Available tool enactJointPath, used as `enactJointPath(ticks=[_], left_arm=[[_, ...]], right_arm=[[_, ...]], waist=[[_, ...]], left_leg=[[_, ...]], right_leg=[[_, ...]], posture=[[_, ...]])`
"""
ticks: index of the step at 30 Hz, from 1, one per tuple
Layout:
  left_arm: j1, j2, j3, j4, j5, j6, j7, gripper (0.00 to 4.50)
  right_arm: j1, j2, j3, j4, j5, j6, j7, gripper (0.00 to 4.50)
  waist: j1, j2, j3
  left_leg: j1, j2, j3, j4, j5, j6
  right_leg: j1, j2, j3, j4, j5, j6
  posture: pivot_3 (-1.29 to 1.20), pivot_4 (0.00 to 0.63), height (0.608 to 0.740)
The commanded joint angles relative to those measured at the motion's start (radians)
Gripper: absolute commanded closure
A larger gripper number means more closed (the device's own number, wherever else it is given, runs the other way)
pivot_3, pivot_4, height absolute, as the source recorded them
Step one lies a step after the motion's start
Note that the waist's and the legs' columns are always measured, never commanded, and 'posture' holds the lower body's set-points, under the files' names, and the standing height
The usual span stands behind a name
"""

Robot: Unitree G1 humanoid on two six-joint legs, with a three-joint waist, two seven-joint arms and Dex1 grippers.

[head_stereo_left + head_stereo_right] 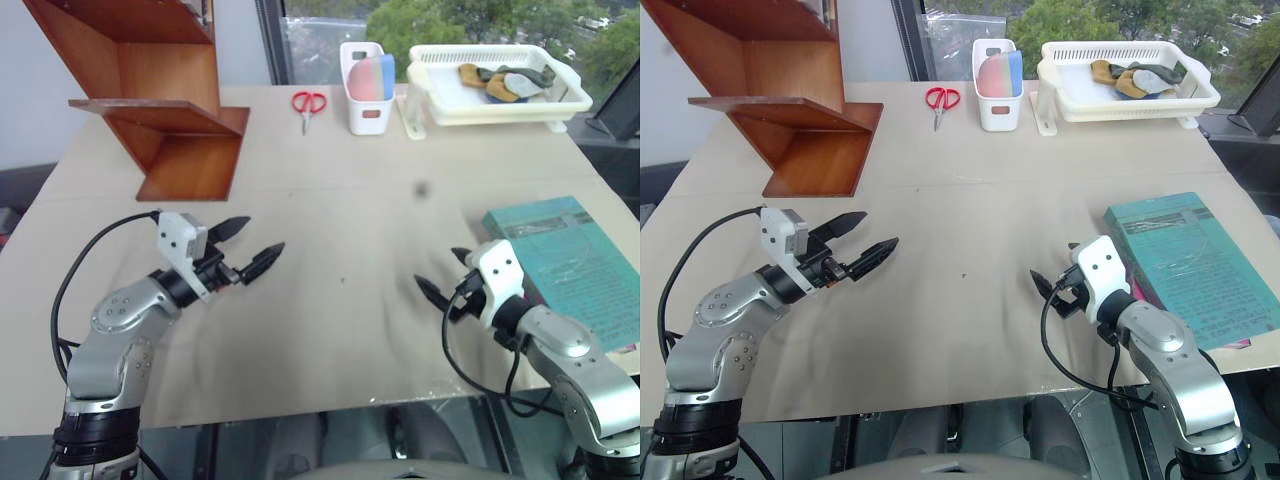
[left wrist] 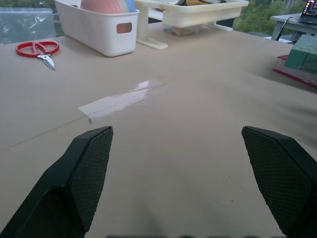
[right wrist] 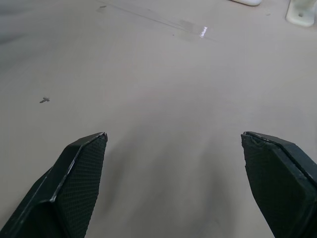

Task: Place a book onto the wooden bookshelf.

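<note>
The large thin teal-green book [image 1: 1195, 262] with dark text lines and a glossy wrap lies flat on the beige tabletop [image 1: 960, 200] at about 4 o'clock, near the right edge, with a magenta-pink edge showing beneath it. The reddish-brown wooden bookshelf [image 1: 790, 110] with slanted boards and flat ledges stands at 10 o'clock, well apart from the book.

The left end effector [image 1: 860, 238] hangs over the tabletop at 8 o'clock, its two black fingers spread wide and holding nothing. The right end effector [image 1: 1055, 285] sits at 5 o'clock just beside the book's near corner, jaws likewise wide apart and empty.

At 12 o'clock are red-handled scissors [image 1: 938, 101], a white plastic bin [image 1: 998, 100] holding pink and blue items, and at 1 o'clock a cream slotted tray [image 1: 1130, 95] with cloth pieces inside.
</note>
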Motion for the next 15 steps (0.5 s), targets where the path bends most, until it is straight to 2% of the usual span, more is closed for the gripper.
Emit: enactJointPath(ticks=[1, 6, 12, 15], left_arm=[[-0.011, 0.023, 0.025, -0.012, -0.022, 0.000, -0.025, 0.00], [-0.021, 0.059, 0.025, 0.013, -0.042, 0.006, -0.095, 0.00], [-0.045, 0.058, 0.007, 0.018, -0.040, -0.012, -0.139, 0.00], [-0.063, 0.062, -0.019, 0.001, -0.047, -0.026, -0.196, 0.00]], right_arm=[[-0.021, -0.009, -0.012, -0.024, 0.001, -0.010, 0.000, 0.05], [-0.048, -0.018, -0.018, -0.022, 0.001, -0.002, -0.003, 0.05], [-0.069, -0.017, -0.021, -0.014, -0.001, -0.011, -0.008, 0.05], [-0.117, -0.014, -0.071, -0.014, 0.030, -0.014, -0.004, 0.05]], waist=[[0.000, 0.000, 0.000], [0.000, 0.000, 0.000], [0.000, 0.000, 0.000], [0.000, 0.000, 0.000]], left_leg=[[0.000, 0.000, 0.000, 0.000, 0.000, 0.000], [0.000, 0.000, 0.000, 0.000, 0.000, 0.000], [0.000, 0.000, 0.000, 0.000, 0.000, 0.000], [0.000, 0.000, 0.000, 0.000, 0.000, 0.000]], right_leg=[[0.000, 0.000, 0.000, 0.000, 0.000, 0.000], [0.000, 0.000, 0.000, 0.000, 0.000, 0.000], [0.000, 0.000, 0.000, 0.000, 0.000, 0.000], [0.000, 0.000, 0.000, 0.000, 0.000, 0.000]], posture=[[0.00, 0.150, 0.740], [0.00, 0.150, 0.740], [0.00, 0.150, 0.740], [0.00, 0.150, 0.740]])
